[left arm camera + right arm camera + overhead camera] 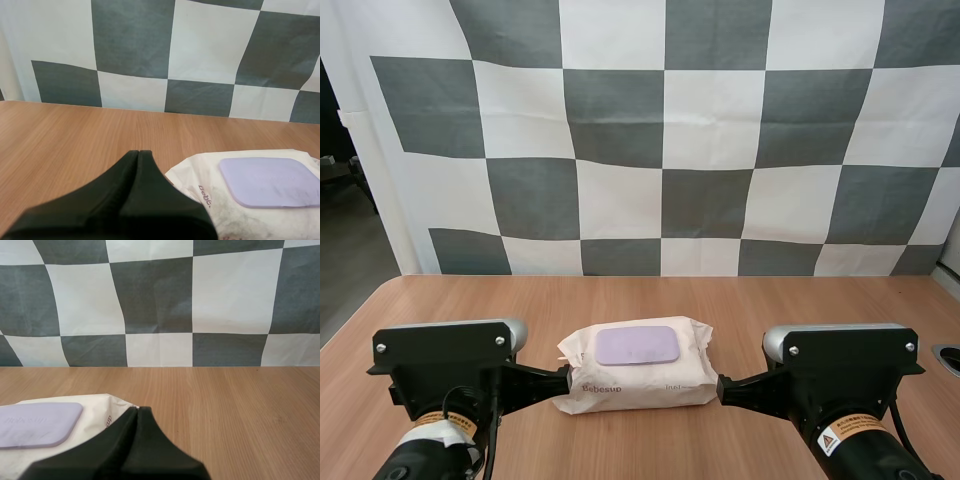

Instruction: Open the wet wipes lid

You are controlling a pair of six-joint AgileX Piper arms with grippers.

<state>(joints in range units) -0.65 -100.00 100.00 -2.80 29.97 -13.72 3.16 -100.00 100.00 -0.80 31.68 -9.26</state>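
One pack of wet wipes (635, 385) lies flat on the wooden surface (620, 300), long side across, top face up. The wrapper is cream-white, soft and creased, with crimped ends and brown lettering along the near side; the wording appears to read "Bebesup". The lid (637, 345), a pale lilac rounded rectangle, sits centred on top, closed and flush.

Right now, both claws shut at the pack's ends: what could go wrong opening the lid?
1. The lid lies flush on the wet wipes pack; a claw may slip off without catching an edge.
2. Neither left claw nor right claw holds the soft pack down, so prying may drag it.
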